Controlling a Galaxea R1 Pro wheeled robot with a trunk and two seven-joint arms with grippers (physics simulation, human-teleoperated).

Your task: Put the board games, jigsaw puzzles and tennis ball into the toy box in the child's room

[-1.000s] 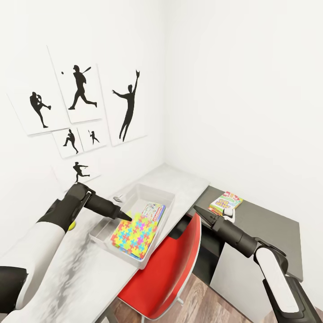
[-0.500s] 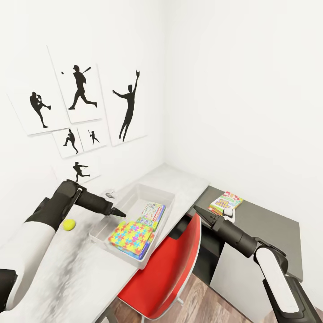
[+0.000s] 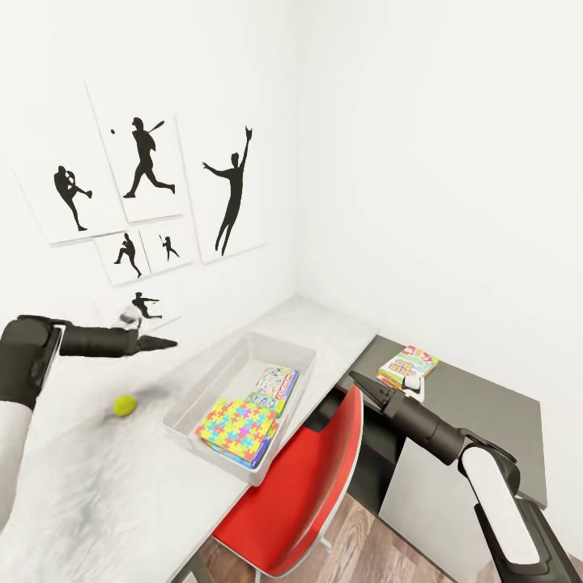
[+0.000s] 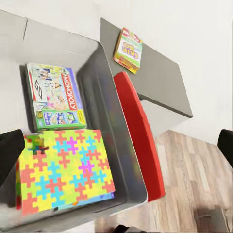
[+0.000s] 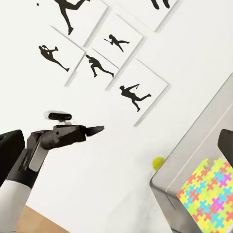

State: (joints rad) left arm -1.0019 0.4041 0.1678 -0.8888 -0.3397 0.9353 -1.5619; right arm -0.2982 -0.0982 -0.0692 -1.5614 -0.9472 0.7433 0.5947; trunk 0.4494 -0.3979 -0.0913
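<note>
1. The left pincer (image 3: pixel 158 343) hangs above the worktop (image 3: pixel 105 478), left of the toy box (image 3: pixel 212 378); its fingers are spread wide open with nothing between them.
2. The right pincer (image 3: pixel 362 386) hovers beside the red chair (image 3: pixel 304 478), in front of the dark desk (image 3: pixel 486 405); how far it is open I cannot tell, and it carries nothing.
3. The toy box holds a board game (image 4: pixel 54 96) printed "MONOPOLY" at its far end and a jigsaw puzzle (image 4: pixel 65 170) at its near end, the puzzle's edge overlapping the game.
4. The tennis ball (image 3: pixel 124 405) lies on the worktop just left of the toy box.
5. A second board game (image 3: pixel 409 365) rests on the dark desk, its lettering too small to read.
6. Black sports silhouette pictures (image 3: pixel 146 162) hang on the wall.
</note>
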